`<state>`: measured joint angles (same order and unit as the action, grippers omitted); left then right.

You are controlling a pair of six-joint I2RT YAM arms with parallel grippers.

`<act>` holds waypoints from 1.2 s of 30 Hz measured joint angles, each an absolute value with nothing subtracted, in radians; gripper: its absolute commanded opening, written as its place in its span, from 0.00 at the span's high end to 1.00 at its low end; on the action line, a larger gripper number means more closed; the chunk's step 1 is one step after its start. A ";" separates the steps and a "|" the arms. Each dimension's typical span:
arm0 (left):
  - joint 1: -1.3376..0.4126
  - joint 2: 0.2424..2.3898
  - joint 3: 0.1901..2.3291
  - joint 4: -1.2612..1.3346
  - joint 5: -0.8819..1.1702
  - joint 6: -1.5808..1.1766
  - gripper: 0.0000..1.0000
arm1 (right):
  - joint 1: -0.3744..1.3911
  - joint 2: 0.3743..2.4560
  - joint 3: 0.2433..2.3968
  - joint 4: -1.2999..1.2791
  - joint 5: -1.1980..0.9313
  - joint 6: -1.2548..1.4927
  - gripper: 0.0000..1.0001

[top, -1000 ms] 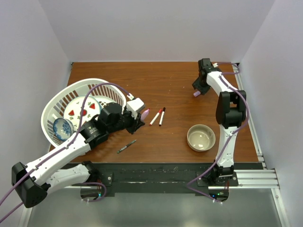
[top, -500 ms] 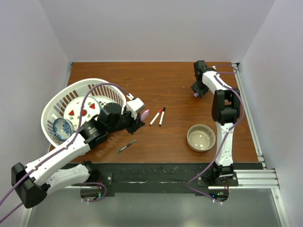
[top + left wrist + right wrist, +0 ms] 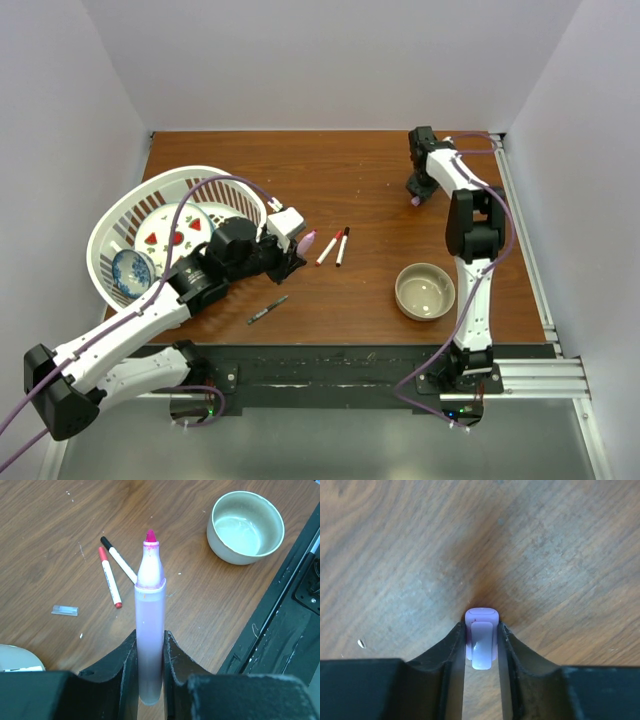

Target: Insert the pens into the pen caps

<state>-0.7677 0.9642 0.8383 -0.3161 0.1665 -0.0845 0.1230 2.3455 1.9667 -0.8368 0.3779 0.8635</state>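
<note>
Across the tabletop (image 3: 350,170) from the cap (image 3: 481,640) our right fingers (image 3: 452,650) are pinching, our left fingers (image 3: 120,665) are gripping the pink pen (image 3: 150,630).

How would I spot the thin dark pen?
Look between the white basket and the beige bowl, near the front edge of the table: the thin dark grey pen lies there. Unlike the two white pens behind it, it is dark and alone.
</note>
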 measured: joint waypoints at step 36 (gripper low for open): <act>-0.768 0.904 0.819 -0.302 0.167 -0.093 1.00 | 0.373 1.998 1.407 -0.586 0.195 0.364 0.69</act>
